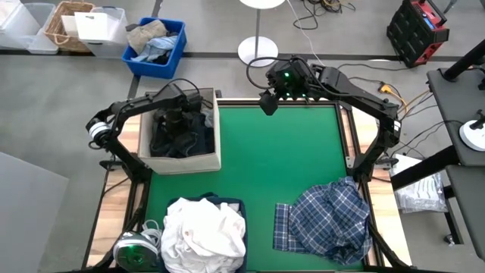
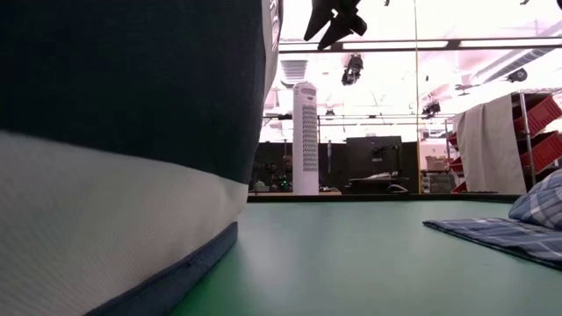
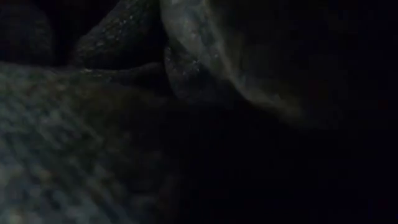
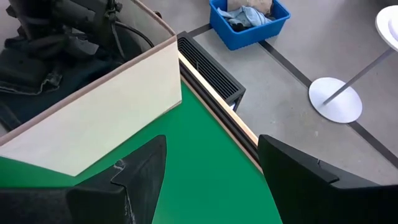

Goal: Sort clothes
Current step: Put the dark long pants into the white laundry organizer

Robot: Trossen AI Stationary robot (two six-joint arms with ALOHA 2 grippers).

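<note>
Dark clothes fill a beige fabric box at the table's far left. My left gripper is down inside this box among them, and its wrist view shows only dark cloth up close. White clothes are heaped in a navy-edged bin at the near left. A blue-and-white plaid shirt lies crumpled on the green mat at the near right. My right gripper hangs open and empty above the mat's far edge, beside the box's far right corner.
Off the table at the far left stand a blue bin holding tan and pale-blue cloth, a wicker basket and clear tubs. A white round stand base sits behind the table. The green mat's middle is bare.
</note>
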